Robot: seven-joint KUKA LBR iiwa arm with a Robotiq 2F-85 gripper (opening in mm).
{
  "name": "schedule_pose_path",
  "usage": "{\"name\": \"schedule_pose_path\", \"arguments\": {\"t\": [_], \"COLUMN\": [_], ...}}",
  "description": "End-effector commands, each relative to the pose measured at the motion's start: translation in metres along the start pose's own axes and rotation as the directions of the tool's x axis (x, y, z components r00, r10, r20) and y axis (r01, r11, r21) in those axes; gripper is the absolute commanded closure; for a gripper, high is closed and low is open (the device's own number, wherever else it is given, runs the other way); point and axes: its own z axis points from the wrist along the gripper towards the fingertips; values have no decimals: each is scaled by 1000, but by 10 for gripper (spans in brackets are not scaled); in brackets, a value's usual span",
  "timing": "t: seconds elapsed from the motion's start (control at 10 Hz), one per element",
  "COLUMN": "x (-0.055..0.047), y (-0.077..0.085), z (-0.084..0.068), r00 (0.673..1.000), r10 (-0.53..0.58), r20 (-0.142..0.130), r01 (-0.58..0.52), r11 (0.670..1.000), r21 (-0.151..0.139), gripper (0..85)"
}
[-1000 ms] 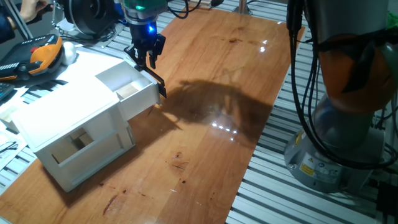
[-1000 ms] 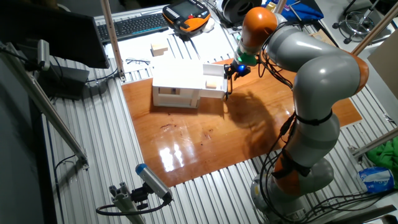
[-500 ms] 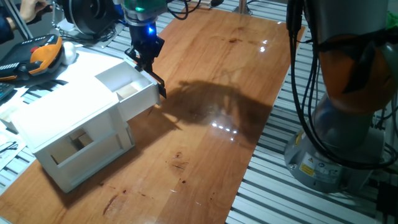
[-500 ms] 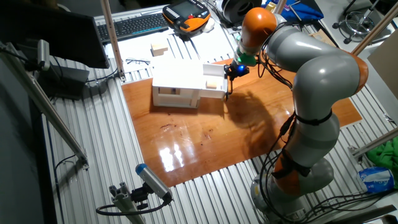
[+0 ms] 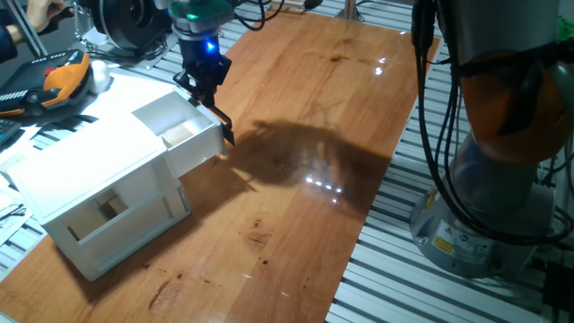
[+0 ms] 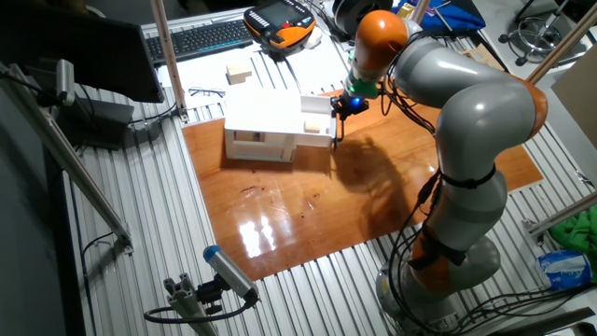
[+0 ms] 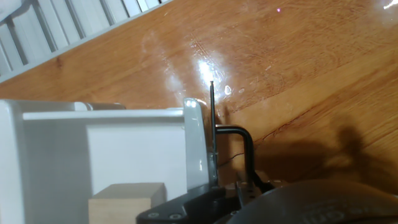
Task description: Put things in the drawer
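Presently on record: wooden surface (image 5: 359, 108), carrying a white cabinet (image 5: 99, 179) near its far-left corner.

Item, drawer (image 5: 184, 135): partly pulled out of the cabinet's upper level, black bar handle (image 5: 226, 127) on its front.

Item, pale wooden cube (image 5: 179, 133): lying inside the drawer, close behind the front wall.

Item, tool (image 5: 204, 82): hanging over the drawer's front edge at the handle. The fingers are nearly closed, and they appear to grip the handle.

Task status, by judgement: the cube is already deposited, so the placing part looks done. The drawer stands open; pushing it shut would seem to be what is left, if that is wanted.

View notes: the hand view shows the cube (image 7: 127, 202) against the drawer's inner wall, and the handle (image 7: 239, 149) just outside the front. One fixed view shows the cabinet's lower compartment (image 5: 117, 211). The other fixed view shows the whole arm (image 6: 466, 121), and a second pale block (image 6: 240, 73) off the surface, beyond the cabinet.
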Motion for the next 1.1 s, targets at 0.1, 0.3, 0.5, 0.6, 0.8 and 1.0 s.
{"name": "schedule_pose_path", "arguments": {"t": [0.1,0.3,0.5,0.6,0.8,1.0], "x": [1,3,3,4,4,4], "y": [5,10,15,18,24,30], "z": [-1,0,0,1,1,-1], "r00": [1000,1000,1000,1000,1000,1000], "r10": [4,7,11,16,18,13], "r20": [0,4,5,5,2,-4], "r01": [-4,-7,-12,-16,-18,-13], "r11": [1000,1000,1000,1000,1000,1000], "r21": [5,7,10,9,10,15], "gripper": [850,850,850,850,850,850]}}
